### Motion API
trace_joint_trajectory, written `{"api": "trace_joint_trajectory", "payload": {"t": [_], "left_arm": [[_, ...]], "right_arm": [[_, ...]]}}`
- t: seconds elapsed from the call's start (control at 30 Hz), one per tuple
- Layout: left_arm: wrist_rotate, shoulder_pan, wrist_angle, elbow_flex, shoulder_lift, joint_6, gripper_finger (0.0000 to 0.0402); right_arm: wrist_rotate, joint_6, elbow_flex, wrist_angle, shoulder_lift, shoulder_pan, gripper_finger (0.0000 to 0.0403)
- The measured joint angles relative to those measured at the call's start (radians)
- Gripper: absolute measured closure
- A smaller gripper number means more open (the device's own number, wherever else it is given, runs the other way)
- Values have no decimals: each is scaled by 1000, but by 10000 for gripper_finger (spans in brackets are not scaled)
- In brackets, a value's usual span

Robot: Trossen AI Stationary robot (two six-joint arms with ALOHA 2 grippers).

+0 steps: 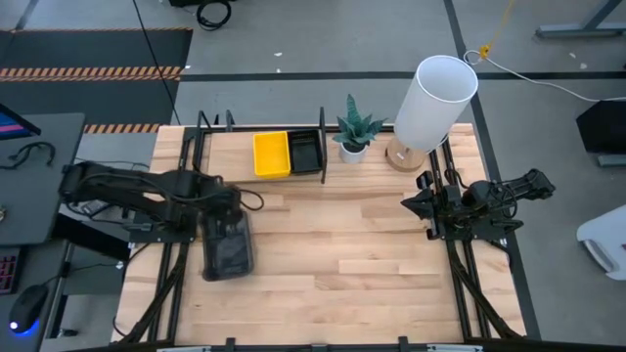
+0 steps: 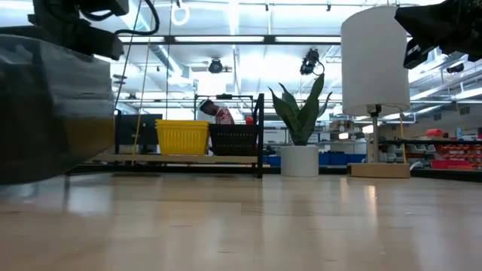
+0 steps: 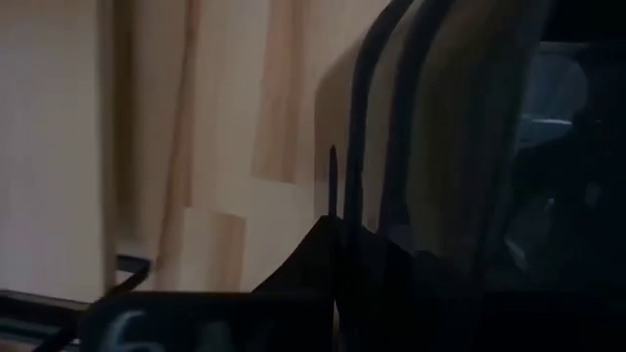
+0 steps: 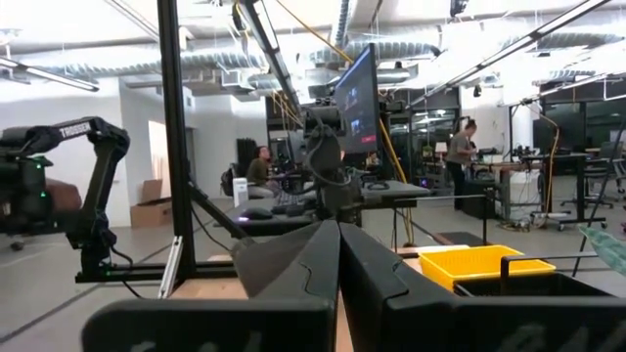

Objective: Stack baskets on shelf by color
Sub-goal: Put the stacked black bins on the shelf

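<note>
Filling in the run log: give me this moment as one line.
left gripper: shut on grey basket, above table | right gripper: shut, idle | shelf: yellow basket, black basket

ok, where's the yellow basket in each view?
High: yellow basket on the shelf at the table's far edge, left of centre.
Low: left of centre, on the shelf.
Left wrist: not in it.
Right wrist: lower right.
Shared landmark: the black basket right beside it.

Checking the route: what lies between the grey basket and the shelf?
Only bare tabletop between the grey basket in the left pincer and the shelf, in the high view.
</note>
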Motion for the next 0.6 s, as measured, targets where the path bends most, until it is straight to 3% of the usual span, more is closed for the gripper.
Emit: {"api": "trace_joint_trajectory", "payload": {"t": [0.6], "left_arm": [[-2,1,-82,0,-21,52,385]], "right_arm": [[0,0,0,0,0,0,389]]}}
